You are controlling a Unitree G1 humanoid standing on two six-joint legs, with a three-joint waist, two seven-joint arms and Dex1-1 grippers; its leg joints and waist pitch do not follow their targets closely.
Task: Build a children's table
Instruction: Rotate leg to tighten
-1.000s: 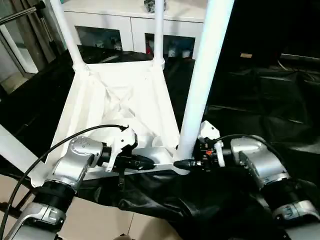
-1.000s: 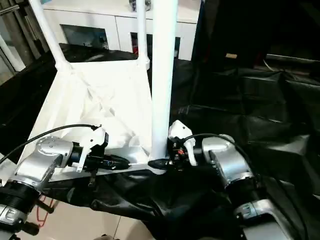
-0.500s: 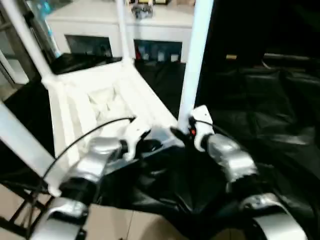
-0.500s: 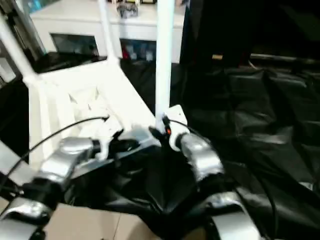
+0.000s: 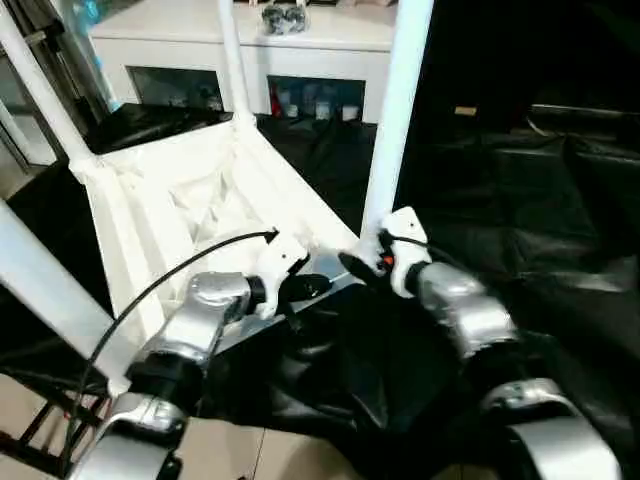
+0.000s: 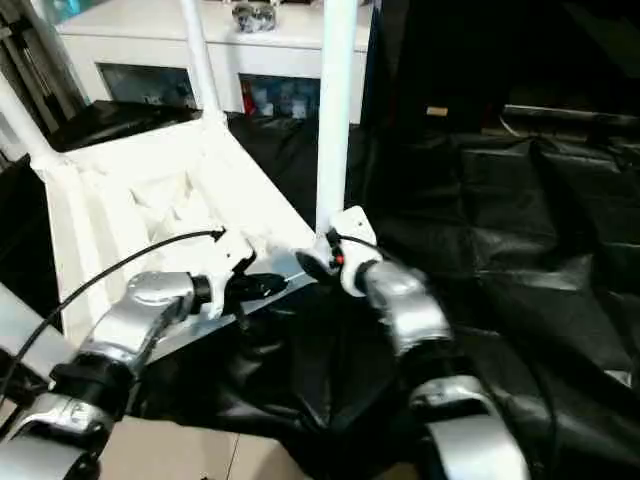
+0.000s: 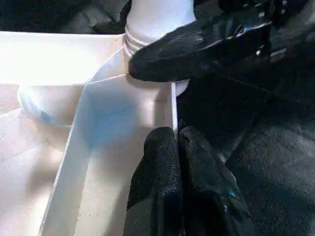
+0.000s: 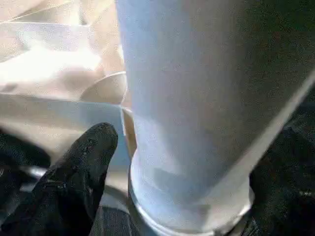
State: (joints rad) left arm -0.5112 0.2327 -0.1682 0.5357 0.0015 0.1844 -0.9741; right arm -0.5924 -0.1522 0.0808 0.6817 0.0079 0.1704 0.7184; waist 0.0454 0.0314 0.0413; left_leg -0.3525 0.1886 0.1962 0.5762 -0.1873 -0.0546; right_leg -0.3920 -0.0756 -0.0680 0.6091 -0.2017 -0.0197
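Note:
The children's table lies upside down, its white tabletop (image 5: 190,200) showing the ribbed underside. White legs stand in its corners: two at the far side (image 5: 40,90) (image 5: 230,60), one at the near left (image 5: 50,290) and one at the near right (image 5: 395,120). My right gripper (image 5: 355,265) is open at the base of the near-right leg, one black finger (image 8: 83,167) standing just beside the leg's base (image 8: 187,147). My left gripper (image 7: 178,142) is shut on the tabletop's near rim (image 7: 173,105), close to that same corner.
The tabletop rests on a work table draped in black cloth (image 5: 520,180), which hangs in folds over the near edge. A white cabinet (image 5: 250,40) stands behind. Pale floor (image 5: 230,450) and a metal stand (image 5: 40,430) lie below at the near left.
The camera has shifted, so the whole picture has moved. My right gripper's fingers have spread wider around the near-right leg's base. The left gripper stays shut at the rim.

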